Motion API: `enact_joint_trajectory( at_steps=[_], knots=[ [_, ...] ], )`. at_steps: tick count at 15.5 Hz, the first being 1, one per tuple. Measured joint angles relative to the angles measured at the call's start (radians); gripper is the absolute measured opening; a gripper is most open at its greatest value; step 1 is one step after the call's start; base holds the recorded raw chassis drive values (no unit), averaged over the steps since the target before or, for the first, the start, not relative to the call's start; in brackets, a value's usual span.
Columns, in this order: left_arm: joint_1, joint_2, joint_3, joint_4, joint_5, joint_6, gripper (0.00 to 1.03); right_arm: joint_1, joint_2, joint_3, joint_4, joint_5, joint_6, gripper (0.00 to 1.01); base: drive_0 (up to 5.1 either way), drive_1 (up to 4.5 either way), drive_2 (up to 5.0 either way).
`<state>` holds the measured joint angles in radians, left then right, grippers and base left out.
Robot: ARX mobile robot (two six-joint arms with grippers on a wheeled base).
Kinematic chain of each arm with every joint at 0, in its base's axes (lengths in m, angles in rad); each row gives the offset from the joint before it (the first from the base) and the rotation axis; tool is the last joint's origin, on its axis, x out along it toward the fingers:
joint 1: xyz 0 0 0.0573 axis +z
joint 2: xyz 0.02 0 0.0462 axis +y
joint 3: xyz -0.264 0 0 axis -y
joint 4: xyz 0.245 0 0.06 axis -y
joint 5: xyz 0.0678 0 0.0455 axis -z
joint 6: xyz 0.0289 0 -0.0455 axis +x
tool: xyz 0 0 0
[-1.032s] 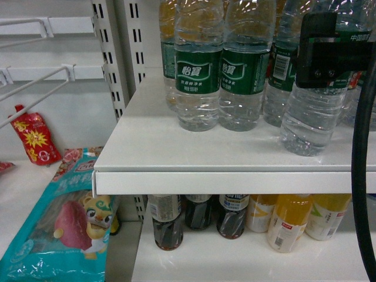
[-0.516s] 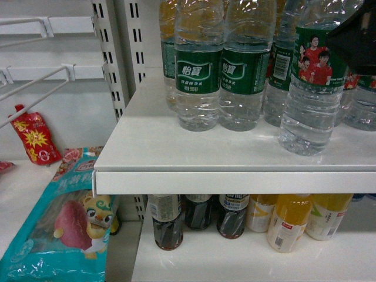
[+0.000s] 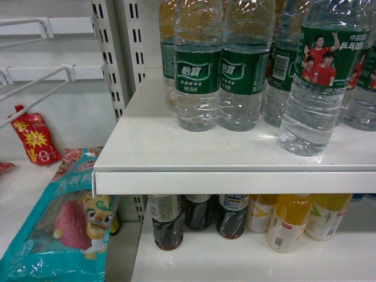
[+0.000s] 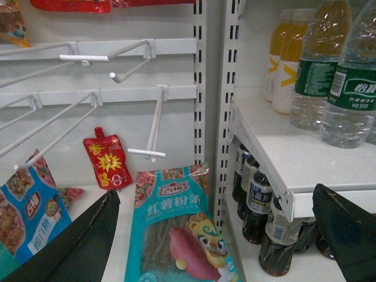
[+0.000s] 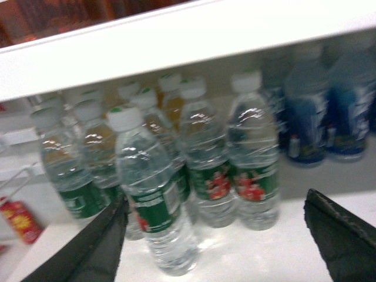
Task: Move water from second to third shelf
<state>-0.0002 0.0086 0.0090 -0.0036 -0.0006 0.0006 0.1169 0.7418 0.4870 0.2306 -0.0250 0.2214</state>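
The right gripper (image 5: 217, 235) is spread wide and empty. Dead ahead, slightly left of its centre, the water (image 5: 154, 200) stands upright, foremost on its shelf (image 5: 282, 247). The left gripper (image 4: 217, 235), also spread, faces elsewhere.

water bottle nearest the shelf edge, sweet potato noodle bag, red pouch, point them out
water bottle (image 3: 320, 70), head view, on its green label
sweet potato noodle bag (image 3: 56, 229), head view, mid front
red pouch (image 4: 106, 161), left wrist view, centre
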Motion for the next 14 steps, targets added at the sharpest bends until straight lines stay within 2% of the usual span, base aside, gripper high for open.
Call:
enact_joint_trajectory(
  at_steps=[1, 2, 3, 5, 7, 9, 10, 14],
  knots=[
    [0.000, 0.000, 0.000, 0.000, 0.000, 0.000, 0.98, -0.030, -0.091, -0.063, 0.021, 0.069, -0.077, 0.81, 0.0, 0.00, 0.0],
    [0.000, 0.000, 0.000, 0.000, 0.000, 0.000, 0.98, -0.106, -0.165, -0.152, 0.043, 0.033, -0.146, 0.68, 0.0, 0.00, 0.0],
    [0.000, 0.000, 0.000, 0.000, 0.000, 0.000, 0.98, -0.127, -0.173, -0.223, 0.113, 0.040, -0.172, 0.57, 0.0, 0.00, 0.0],
    [0.000, 0.000, 0.000, 0.000, 0.000, 0.000, 0.98, -0.117, -0.079, -0.392, 0.312, 0.023, -0.201, 0.31, 0.0, 0.00, 0.0],
    [0.000, 0.000, 0.000, 0.001, 0.000, 0.000, 0.98, -0.117, -0.153, -0.441, 0.290, 0.024, -0.212, 0.05, 0.0, 0.00, 0.0],
    [0.000, 0.000, 0.000, 0.000, 0.000, 0.000, 0.98, -0.117, -0.225, -0.441, 0.237, 0.024, -0.217, 0.02, 0.0, 0.00, 0.0],
    [0.000, 0.000, 0.000, 0.000, 0.000, 0.000, 0.98, -0.117, -0.235, -0.471, 0.283, 0.024, -0.217, 0.02, 0.0, 0.00, 0.0],
    [0.000, 0.000, 0.000, 0.000, 0.000, 0.000, 0.98, -0.117, -0.369, -0.475, 0.145, 0.025, -0.217, 0.02, 0.0, 0.00, 0.0]
  ],
)
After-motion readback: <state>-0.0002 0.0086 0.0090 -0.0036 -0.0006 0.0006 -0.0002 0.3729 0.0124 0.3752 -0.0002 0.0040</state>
